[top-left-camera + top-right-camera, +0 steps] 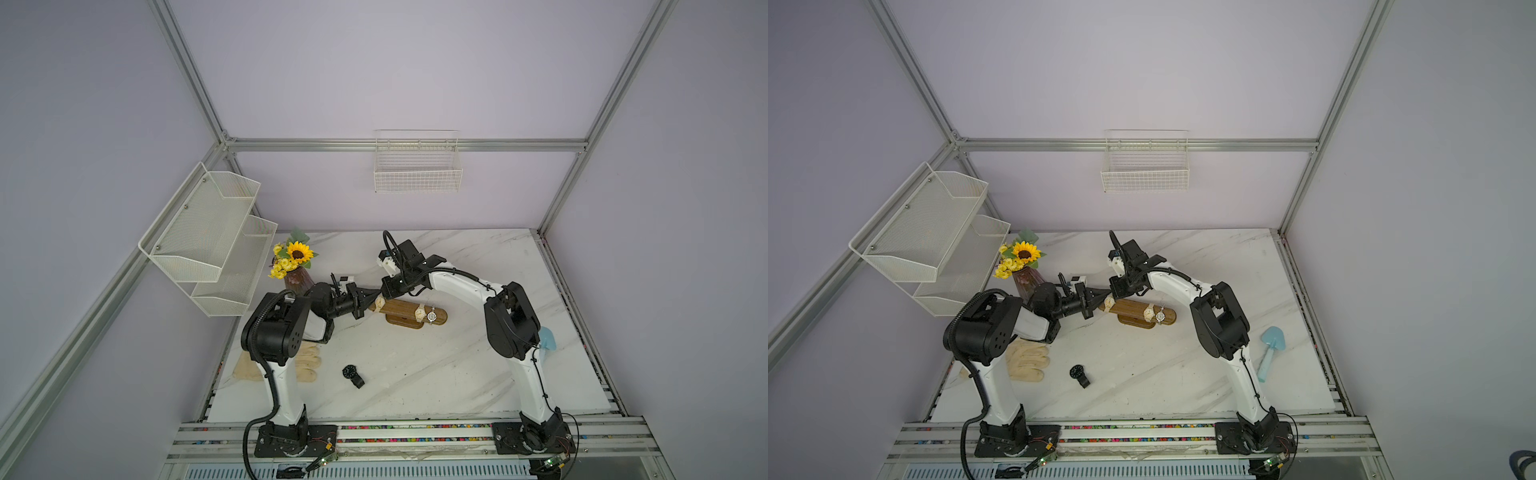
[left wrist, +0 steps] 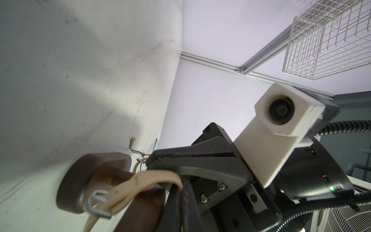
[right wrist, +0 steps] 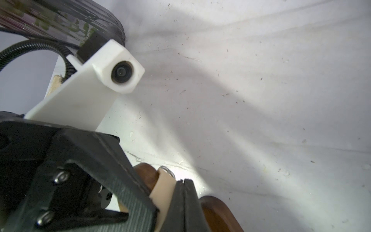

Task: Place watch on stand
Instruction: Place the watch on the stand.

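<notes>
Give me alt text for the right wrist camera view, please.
The right hand, shut, sits against a beige watch strap draped over the rounded end of the wooden stand. The left hand faces it, over a white marble table.

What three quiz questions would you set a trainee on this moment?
1. Multiple choice: counting the one being handled, how many watches are on the bar of the stand? A one, B three, C five.
2. True or false: the black watch hangs on the stand.
3. Short answer: what are the left tool and right tool both shut on?
Key: 1 B. 2 False, it lies on the table. 3 The strap of the cream-strapped watch at the bar's end nearest the vase.
</notes>
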`<state>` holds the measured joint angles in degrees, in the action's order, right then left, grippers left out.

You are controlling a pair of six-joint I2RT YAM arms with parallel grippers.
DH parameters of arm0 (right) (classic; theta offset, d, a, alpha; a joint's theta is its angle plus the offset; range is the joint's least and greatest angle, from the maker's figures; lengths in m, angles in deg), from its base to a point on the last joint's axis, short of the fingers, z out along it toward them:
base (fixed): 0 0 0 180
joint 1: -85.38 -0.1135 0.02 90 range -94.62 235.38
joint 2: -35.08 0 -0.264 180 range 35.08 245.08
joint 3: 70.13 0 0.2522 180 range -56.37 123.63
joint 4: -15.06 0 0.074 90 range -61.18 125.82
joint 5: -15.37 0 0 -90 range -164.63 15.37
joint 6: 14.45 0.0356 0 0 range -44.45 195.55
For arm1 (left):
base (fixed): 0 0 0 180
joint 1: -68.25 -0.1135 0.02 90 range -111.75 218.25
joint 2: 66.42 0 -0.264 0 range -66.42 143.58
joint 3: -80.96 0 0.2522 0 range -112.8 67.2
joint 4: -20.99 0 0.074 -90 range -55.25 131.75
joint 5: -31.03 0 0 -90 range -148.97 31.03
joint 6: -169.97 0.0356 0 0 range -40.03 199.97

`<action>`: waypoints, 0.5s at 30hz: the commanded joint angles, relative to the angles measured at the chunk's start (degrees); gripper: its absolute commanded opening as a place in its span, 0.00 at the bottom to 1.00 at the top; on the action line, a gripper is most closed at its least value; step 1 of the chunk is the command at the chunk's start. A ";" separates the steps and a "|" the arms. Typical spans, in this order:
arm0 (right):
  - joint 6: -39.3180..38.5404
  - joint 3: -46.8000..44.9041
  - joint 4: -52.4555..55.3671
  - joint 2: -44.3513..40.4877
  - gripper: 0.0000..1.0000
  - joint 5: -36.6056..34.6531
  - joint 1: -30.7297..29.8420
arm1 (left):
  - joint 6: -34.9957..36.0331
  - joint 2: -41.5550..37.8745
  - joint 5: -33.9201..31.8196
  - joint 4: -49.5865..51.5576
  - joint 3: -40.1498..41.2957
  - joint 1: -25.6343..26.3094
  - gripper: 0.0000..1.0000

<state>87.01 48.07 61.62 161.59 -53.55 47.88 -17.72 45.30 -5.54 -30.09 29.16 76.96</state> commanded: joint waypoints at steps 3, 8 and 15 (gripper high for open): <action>-0.83 -0.74 0.51 -2.33 0.00 0.63 -0.57 | 3.44 -2.67 0.43 7.18 -0.33 1.09 0.33; -0.88 -0.87 0.56 -3.02 0.00 0.36 -0.56 | 6.12 -4.79 0.41 12.07 -0.10 0.74 0.50; -0.84 -1.68 0.30 -3.72 0.00 0.36 -0.49 | 11.50 -9.71 -0.02 22.16 -2.21 0.65 0.51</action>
<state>86.99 47.18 61.68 160.79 -53.53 47.75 -10.96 37.85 -5.58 -17.94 28.92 77.29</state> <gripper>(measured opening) 0.040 0.506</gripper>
